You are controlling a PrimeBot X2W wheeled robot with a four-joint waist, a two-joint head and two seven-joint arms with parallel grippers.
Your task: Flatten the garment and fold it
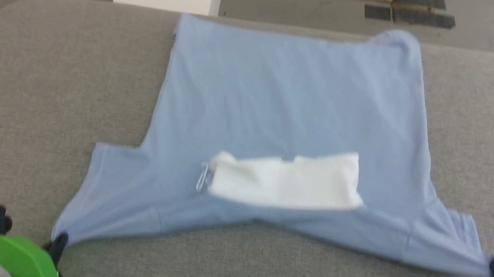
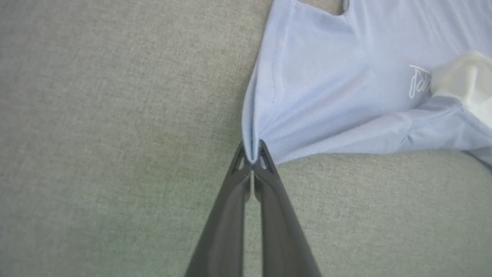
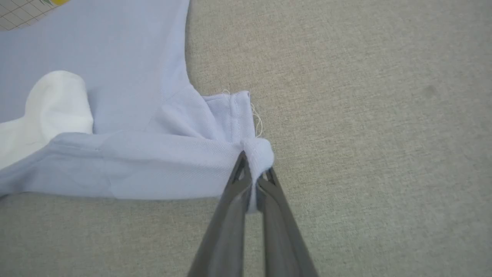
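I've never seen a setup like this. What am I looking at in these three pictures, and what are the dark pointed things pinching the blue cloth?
This is a two-armed robot, seen through three of its own cameras at one moment. The wide picture comes from a camera on its head, looking down at a grey fabric-covered surface. A light blue T-shirt lies spread out on it, with a white panel showing between the two sleeves.

The other two pictures come from cameras on the wrists, each looking along that arm's two dark fingers. Those fingers are the robot's hands, called grippers. The left gripper is shut on the tip of one sleeve, and the right gripper is shut on the tip of the other. The job is to flatten the shirt and fold it.
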